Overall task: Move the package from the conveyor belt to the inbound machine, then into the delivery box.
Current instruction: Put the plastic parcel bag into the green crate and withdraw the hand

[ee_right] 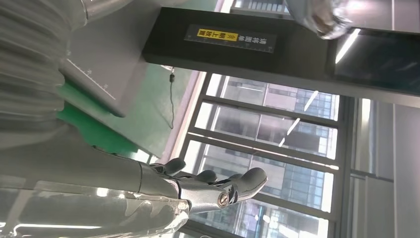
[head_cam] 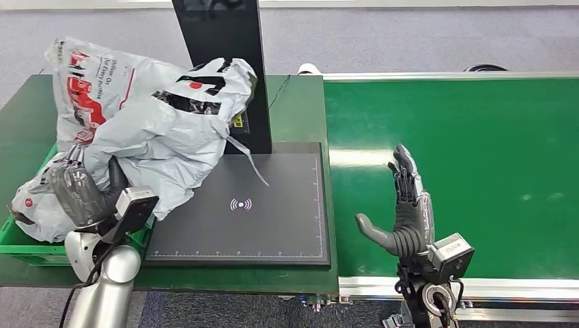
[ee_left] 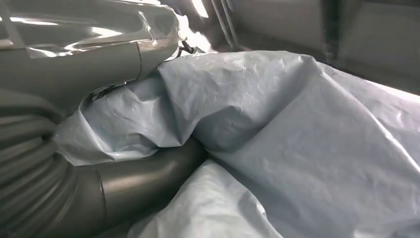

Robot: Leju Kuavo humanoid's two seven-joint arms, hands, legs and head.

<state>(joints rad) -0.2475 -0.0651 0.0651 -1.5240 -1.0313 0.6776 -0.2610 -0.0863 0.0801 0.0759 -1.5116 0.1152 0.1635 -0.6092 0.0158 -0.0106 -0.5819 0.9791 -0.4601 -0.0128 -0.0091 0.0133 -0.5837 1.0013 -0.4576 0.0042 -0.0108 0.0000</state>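
Observation:
The package [head_cam: 157, 116] is a crumpled grey-white plastic bag with red and black print. It lies over the green delivery box [head_cam: 27, 247] at the left, and its right side hangs in the air above the black scanner pad [head_cam: 273, 205] of the inbound machine. My left hand [head_cam: 80, 193] grips the bag's lower left part. In the left wrist view the thumb [ee_left: 141, 181] is tucked under a fold of the package [ee_left: 307, 148]. My right hand [head_cam: 406, 212] hovers open over the green conveyor belt [head_cam: 478, 150], holding nothing, with its fingers [ee_right: 213, 186] apart.
The machine's black upright post [head_cam: 222, 41] rises behind the pad, right next to the bag. A green table [head_cam: 300, 109] carries the pad and box. The belt's silver rail [head_cam: 491, 281] runs along its near edge.

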